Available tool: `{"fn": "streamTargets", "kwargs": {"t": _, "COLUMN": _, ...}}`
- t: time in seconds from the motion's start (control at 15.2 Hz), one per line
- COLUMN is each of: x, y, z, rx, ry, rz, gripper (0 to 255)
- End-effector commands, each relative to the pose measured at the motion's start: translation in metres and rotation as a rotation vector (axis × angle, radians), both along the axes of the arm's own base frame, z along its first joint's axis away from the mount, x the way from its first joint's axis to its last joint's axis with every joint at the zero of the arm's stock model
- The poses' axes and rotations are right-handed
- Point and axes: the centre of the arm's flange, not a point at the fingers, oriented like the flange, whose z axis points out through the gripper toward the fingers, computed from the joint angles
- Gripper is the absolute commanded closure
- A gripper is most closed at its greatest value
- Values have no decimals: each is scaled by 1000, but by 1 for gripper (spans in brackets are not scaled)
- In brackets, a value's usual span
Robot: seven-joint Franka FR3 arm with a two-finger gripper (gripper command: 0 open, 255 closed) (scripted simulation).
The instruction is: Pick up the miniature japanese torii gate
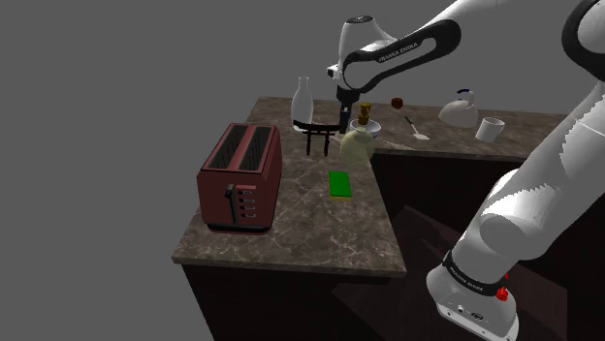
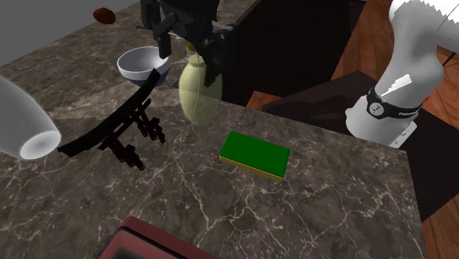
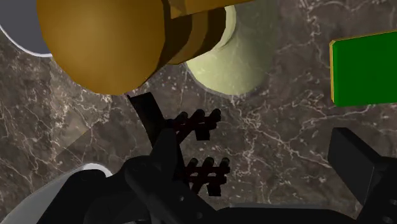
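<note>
Two black fingers [image 3: 353, 159] of the all-black gripper [image 3: 254, 143] stand wide apart, clamped on nothing. We see them hanging over the dark marbled stone countertop [image 2: 331, 191], close by the top of a pale green round-bodied bottle with a golden-brown neck [image 2: 197, 92]. Just beside that bottle the small black torii gate [image 2: 110, 136] stands upright on the counter. One finger sits against the gate's curved top beam and may be touching it, though we cannot tell. Near the bottle lies a flat green block with a yellow underside [image 2: 254, 154]. Well apart from the bottle stands a dark red two-slot toaster [image 1: 240, 177].
</note>
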Motion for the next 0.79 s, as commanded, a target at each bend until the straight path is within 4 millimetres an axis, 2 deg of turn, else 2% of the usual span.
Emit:
{"fn": "streamTargets", "kwargs": {"t": 0.0, "x": 22, "y": -6, "z": -7, "rx": -8, "ry": -6, "rz": 36, "gripper": 0}}
{"fn": "streamTargets", "kwargs": {"t": 0.53, "x": 110, "y": -31, "z": -43, "rx": -37, "ry": -28, "rz": 170, "gripper": 0}}
{"fn": "streamTargets", "kwargs": {"t": 0.73, "x": 110, "y": -31, "z": -59, "rx": -37, "ry": -28, "rz": 170, "gripper": 0}}
